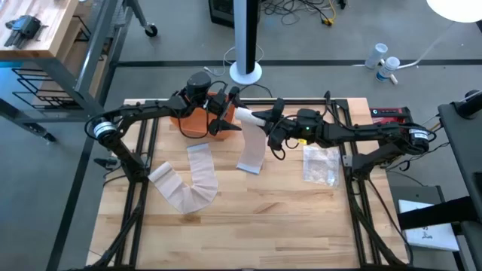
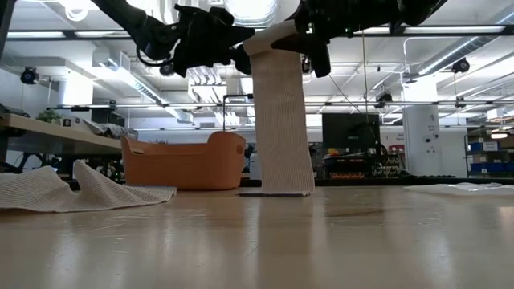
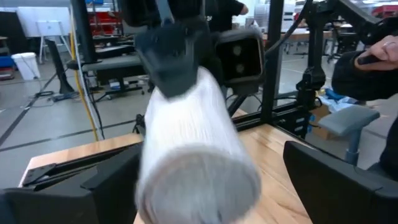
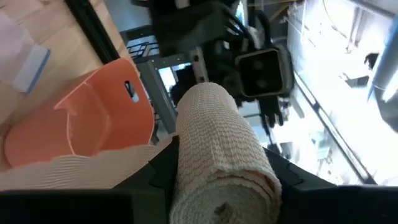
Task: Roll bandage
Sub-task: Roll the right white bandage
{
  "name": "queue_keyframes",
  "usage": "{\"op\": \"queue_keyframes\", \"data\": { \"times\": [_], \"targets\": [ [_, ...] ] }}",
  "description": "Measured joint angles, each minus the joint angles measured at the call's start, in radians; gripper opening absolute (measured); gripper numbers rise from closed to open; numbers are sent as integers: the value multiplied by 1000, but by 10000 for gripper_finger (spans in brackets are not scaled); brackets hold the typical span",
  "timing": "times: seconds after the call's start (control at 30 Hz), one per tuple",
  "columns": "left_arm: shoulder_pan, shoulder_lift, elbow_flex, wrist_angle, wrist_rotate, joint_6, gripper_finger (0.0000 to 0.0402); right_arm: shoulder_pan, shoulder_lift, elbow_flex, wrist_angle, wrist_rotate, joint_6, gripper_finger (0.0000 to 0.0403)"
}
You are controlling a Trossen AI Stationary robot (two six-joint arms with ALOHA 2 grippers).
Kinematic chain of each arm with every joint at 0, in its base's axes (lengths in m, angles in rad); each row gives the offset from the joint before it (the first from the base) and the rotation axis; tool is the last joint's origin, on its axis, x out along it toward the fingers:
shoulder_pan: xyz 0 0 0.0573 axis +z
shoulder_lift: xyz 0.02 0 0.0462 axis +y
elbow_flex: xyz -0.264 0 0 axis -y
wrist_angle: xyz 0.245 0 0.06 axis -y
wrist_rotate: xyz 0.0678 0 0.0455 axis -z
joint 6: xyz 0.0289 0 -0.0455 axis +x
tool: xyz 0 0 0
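Note:
A white bandage roll (image 1: 245, 115) hangs level in the air at the table's far middle. Its loose tail (image 2: 279, 120) drops straight down, and the tail's lower end (image 1: 251, 164) lies on the table. My right gripper (image 4: 221, 180) is shut on the roll from the right. My left gripper (image 3: 211, 186) faces it from the left. It is open, with a finger on either side of the roll's left end (image 3: 199, 180). A second bandage (image 1: 188, 181) lies unrolled on the table at the near left. My right gripper pinches the roll's right end (image 4: 217, 155) between its two fingers (image 4: 155, 171), one on each side of the roll. The fingers come level from the table's right and lie along the roll. The roll is lifted clear and level. Its tail hangs below it to the table. Whether my left gripper touches the roll, I cannot tell.
An orange basket (image 1: 194, 122) stands just behind my left gripper at the far left. A clear plastic bag (image 1: 320, 164) lies right of the hanging tail. The white pole's base (image 1: 245, 73) stands at the far edge. Bare wood fills the near half.

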Motion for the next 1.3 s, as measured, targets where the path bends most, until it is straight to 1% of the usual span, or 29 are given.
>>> {"op": "queue_keyframes", "data": {
  "times": [0.27, 0.37, 0.5, 0.67, 0.87, 1.0, 1.07, 1.17, 1.3],
  "targets": [
    [0, 0, 14, 0, -9, -7, 365, 0, -4, 0, 3, 1, -78, 130],
    [-6, 0, 14, 8, -61, 4, 360, 0, -1, 0, 2, 17, -168, 130],
    [-8, 0, 15, 41, -78, 12, 347, 0, 4, 0, -3, 48, -266, 130],
    [-9, 0, 15, 42, -105, 64, 331, 0, 4, 0, -2, 71, -400, 130],
    [-15, 0, 15, 43, -106, 109, 315, 0, 4, 0, 7, 72, -463, 130],
    [-21, 0, 15, 43, -172, 152, 304, 0, 4, 1, 10, 72, -468, 130],
    [-24, 0, 15, 43, -177, 156, 295, 0, 4, 1, 9, 72, -492, 130],
    [-27, 0, 15, 43, -164, 121, 276, 0, 4, 1, 10, 72, -545, 130],
    [-27, 0, 15, 43, -151, 107, 240, 0, 4, 1, 9, 72, -555, 130]
  ]
}}
